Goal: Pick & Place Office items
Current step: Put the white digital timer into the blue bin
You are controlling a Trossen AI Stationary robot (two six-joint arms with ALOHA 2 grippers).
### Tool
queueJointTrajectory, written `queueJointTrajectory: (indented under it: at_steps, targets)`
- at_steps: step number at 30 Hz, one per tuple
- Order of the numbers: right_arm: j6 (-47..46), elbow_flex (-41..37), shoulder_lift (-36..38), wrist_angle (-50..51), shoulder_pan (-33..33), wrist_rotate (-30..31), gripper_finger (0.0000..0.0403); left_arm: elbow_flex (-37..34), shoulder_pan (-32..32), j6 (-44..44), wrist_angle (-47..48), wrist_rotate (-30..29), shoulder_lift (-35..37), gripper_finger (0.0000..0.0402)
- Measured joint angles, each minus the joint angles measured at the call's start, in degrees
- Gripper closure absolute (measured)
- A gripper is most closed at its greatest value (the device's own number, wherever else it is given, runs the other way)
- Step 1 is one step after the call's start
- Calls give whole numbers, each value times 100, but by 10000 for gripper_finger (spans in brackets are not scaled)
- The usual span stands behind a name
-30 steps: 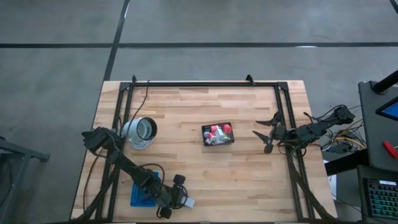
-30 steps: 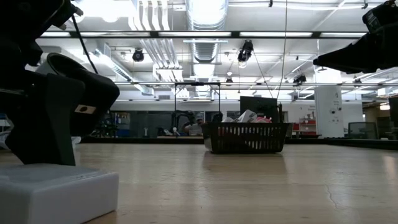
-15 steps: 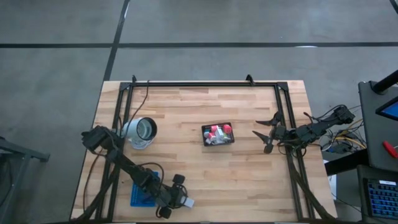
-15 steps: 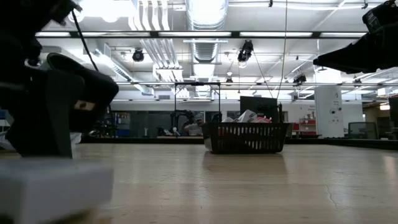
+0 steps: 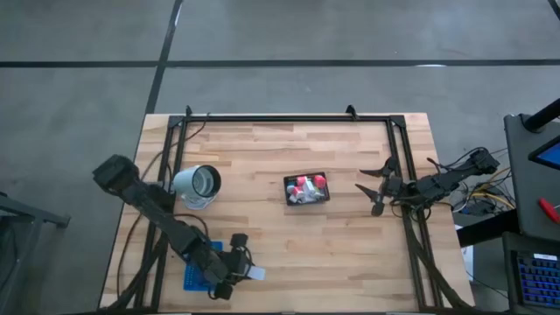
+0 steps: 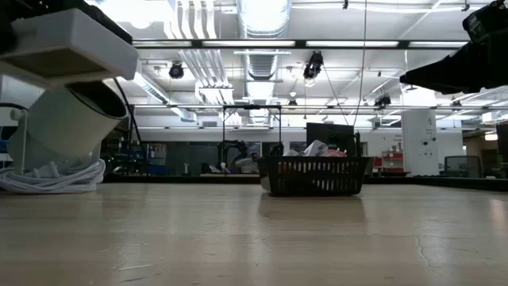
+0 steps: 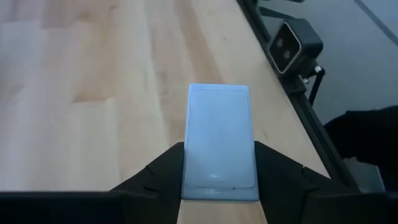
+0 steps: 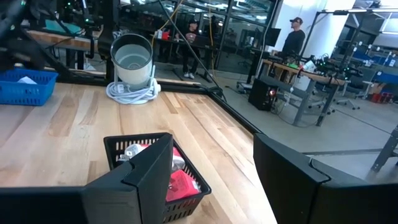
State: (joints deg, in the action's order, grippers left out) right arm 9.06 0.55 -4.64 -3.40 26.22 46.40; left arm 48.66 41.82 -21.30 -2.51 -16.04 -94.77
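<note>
A flat white rectangular block (image 7: 219, 134) sits in my left gripper (image 7: 219, 163), near the table's near edge just right of the blue tray (image 5: 194, 278). It is lifted, showing high up in the low view as the white block (image 6: 67, 40). The black mesh basket (image 5: 306, 189) at mid-table holds red and white pieces. My right gripper (image 5: 367, 189) hangs open to the right of the basket, touching nothing; its wrist view looks over the basket (image 8: 155, 168). My left gripper pinches the white block by its two long side edges, at the end nearest the wrist (image 7: 189, 171), one finger (image 7: 165, 171) on each side. The fingers lie along the block, whose free end sticks out ahead. It is lifted clear of the table and roughly level.
A white-grey cylinder (image 5: 199, 184) with a coiled cord (image 6: 51, 179) stands left of the basket. A black frame (image 5: 289, 117) borders the table's far, left and right sides. A small camera (image 7: 292, 46) sits at the table edge. People stand in the room beyond (image 8: 293, 34).
My left gripper has risen from the table, carrying the white block up with it. The block lay on the tabletop a second ago and now hangs clear above it. The left arm has swung a little toward the table's left edge.
</note>
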Motion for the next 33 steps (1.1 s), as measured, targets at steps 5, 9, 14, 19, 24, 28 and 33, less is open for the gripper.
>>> queueJointTrajectory:
  at_steps: [5, 9, 14, 19, 24, 28, 33]
  targets:
    - [2, -1, -2, 0, 2, 0, 186, 1, 243, -686, 1001, -481, 584, 233]
    - [-1, -1, -2, 0, 2, 0, 186, 2, 564, -1348, 1801, -862, 1020, 230]
    - [0, 0, 0, 0, 2, 0, 186, 2, 1040, -2298, 2556, -950, 1491, 229]
    - [0, -1, 0, 0, 2, 0, 186, 2, 1513, -3378, 3330, -959, 1783, 228]
    - [0, -1, 0, 0, 1, 0, 186, 2, 1946, -4477, 3844, -968, 1813, 226]
    - [-2, -1, 0, 0, 2, 0, 186, 2, 2272, -5081, 3974, -957, 1765, 225]
    - [-1, -1, 0, 0, 2, 0, 186, -2, 2495, -5525, 3960, -958, 1635, 225]
